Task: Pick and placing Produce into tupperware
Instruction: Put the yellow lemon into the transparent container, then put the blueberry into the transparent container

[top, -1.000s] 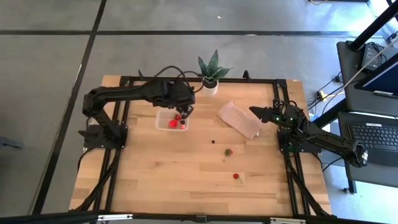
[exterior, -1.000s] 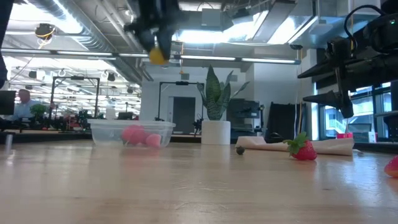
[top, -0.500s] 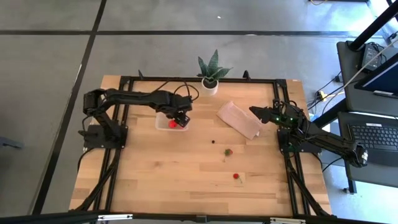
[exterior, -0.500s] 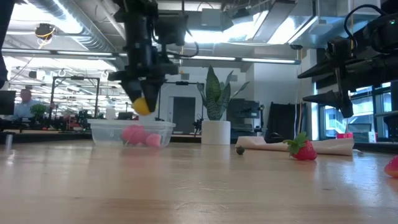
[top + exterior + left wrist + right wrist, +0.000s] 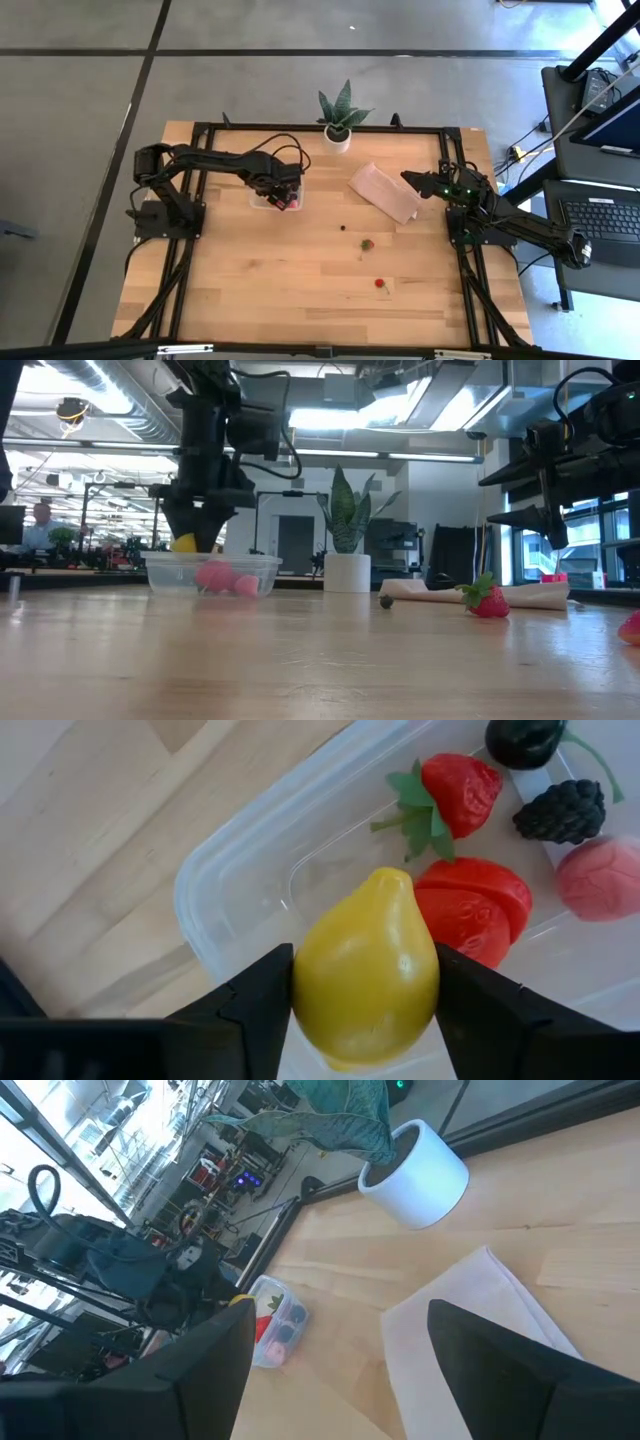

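My left gripper [image 5: 281, 190] hovers low over the clear tupperware [image 5: 262, 198], shut on the yellow lemon [image 5: 365, 965]. In the low view the lemon [image 5: 183, 543] sits just above the tupperware's rim [image 5: 160, 559]. Inside lie a strawberry [image 5: 455, 790], red pieces [image 5: 475, 905], a dark berry [image 5: 565, 810] and a pink piece [image 5: 600, 875]. Loose on the table are a dark berry [image 5: 343, 227], a strawberry [image 5: 367, 243] and a red piece [image 5: 380, 283]. My right gripper [image 5: 408, 180] waits open at the right side. My left gripper pinches the lemon's body [image 5: 300, 980] between its two fingers, one on each side, coming from above and pointing down. The lemon is lifted clear, its pointed end [image 5: 392, 878] aimed into the tupperware's left end.
A tan paper-like sheet [image 5: 385, 192] lies between the tupperware and my right gripper. A potted green plant [image 5: 340, 115] stands at the far edge. A black frame [image 5: 190, 280] borders the wooden table, whose near half holds only the loose fruit.
My left gripper, keeping hold of the lemon, has come down from high above the table to just over the tupperware, shifting a little toward the table's left edge. The right arm has stayed still.
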`<state>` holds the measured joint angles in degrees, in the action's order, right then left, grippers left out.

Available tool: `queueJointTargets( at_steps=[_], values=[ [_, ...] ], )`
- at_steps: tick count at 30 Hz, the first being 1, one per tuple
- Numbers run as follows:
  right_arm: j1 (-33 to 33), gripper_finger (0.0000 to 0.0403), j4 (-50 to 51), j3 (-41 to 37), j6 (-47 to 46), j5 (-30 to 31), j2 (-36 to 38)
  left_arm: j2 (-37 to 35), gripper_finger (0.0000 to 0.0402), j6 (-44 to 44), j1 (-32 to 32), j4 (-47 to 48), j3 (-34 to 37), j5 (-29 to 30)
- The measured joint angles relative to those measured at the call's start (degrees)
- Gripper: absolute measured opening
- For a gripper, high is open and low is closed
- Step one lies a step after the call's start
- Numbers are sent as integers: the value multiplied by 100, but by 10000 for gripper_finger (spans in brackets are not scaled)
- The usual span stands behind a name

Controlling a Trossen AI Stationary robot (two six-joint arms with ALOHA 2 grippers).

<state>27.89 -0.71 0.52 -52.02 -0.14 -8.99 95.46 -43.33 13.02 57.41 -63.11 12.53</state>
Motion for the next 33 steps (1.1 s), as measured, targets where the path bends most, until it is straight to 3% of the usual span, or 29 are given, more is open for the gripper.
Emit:
queueJointTargets(
  at_steps=[14, 20, 26, 29, 33],
  values=[
    [1, 297, -4, 0, -4, 0, 0, 0, 231, 48, 63, -3, 0, 130],
    [0, 297, -141, -1, 65, -2, 0, -75, 234, 504, 38, 14, -166, 314],
    [-1, 297, -561, 177, 937, -391, -2, -753, 228, 968, -428, -192, -1035, 1432],
    [-1, 297, -213, 683, 1425, -551, -24, -1299, 228, 1427, -653, -658, -1287, 1801],
    [-8, 297, 847, 1689, 2129, -567, -290, -2000, 231, 2070, -931, -1314, -1294, 1825]
  ],
)
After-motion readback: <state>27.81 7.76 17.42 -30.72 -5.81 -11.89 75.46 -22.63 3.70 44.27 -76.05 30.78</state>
